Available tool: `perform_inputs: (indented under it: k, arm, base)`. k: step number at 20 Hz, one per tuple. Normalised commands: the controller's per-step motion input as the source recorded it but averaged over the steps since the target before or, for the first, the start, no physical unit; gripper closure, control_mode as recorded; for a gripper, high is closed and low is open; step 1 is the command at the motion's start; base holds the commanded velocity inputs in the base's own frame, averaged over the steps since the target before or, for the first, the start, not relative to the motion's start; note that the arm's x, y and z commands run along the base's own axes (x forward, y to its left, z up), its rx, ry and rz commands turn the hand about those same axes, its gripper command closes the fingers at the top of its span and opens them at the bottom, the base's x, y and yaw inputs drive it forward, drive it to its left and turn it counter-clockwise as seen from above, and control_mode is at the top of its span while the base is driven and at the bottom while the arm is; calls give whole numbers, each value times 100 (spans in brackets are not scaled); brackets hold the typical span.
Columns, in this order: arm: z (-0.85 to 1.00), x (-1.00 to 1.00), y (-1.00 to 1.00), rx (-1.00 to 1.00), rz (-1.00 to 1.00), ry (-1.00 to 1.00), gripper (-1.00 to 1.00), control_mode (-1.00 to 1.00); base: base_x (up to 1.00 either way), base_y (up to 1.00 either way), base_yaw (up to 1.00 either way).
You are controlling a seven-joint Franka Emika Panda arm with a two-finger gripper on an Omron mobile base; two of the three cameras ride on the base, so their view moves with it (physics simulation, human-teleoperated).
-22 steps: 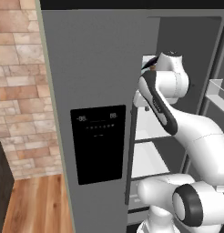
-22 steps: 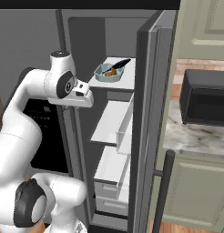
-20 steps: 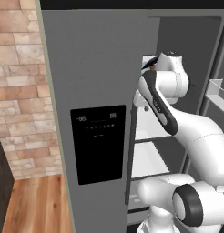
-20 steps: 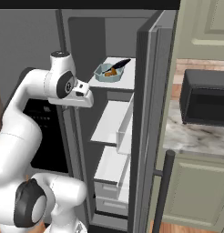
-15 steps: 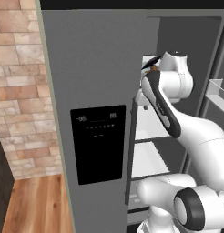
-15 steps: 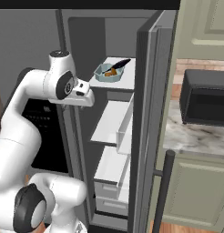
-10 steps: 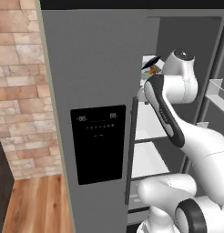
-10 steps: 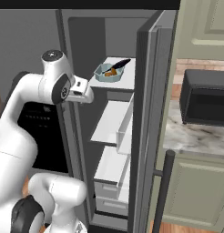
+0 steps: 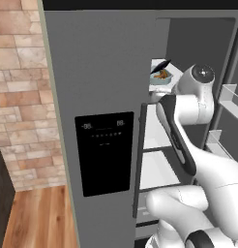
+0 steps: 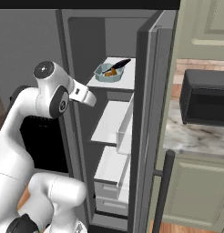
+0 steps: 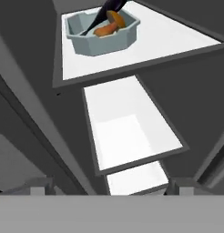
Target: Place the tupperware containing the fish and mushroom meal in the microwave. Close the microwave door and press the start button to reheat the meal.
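Tupperware (image 11: 101, 32) (fish and mushroom meal inside) sits on the top fridge shelf (image 11: 168, 38), claw (image 11: 107, 186) spread below it; next, reach up and grasp.

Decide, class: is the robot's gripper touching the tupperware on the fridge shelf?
Apart. The hand view shows the gripper open at the bottom edge, with two bare shelves between it and the tupperware on the top shelf.
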Motion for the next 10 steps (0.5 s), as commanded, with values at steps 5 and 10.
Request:
perform_inputs:
  k: [5,10]
  arm:
    - [25,0,-30,18,-27,-6,-100,-100]
    - [30,6,-39,22,-6,-14,-100,-100]
  base:
    - [0,0,0]
    - [0,0,0]
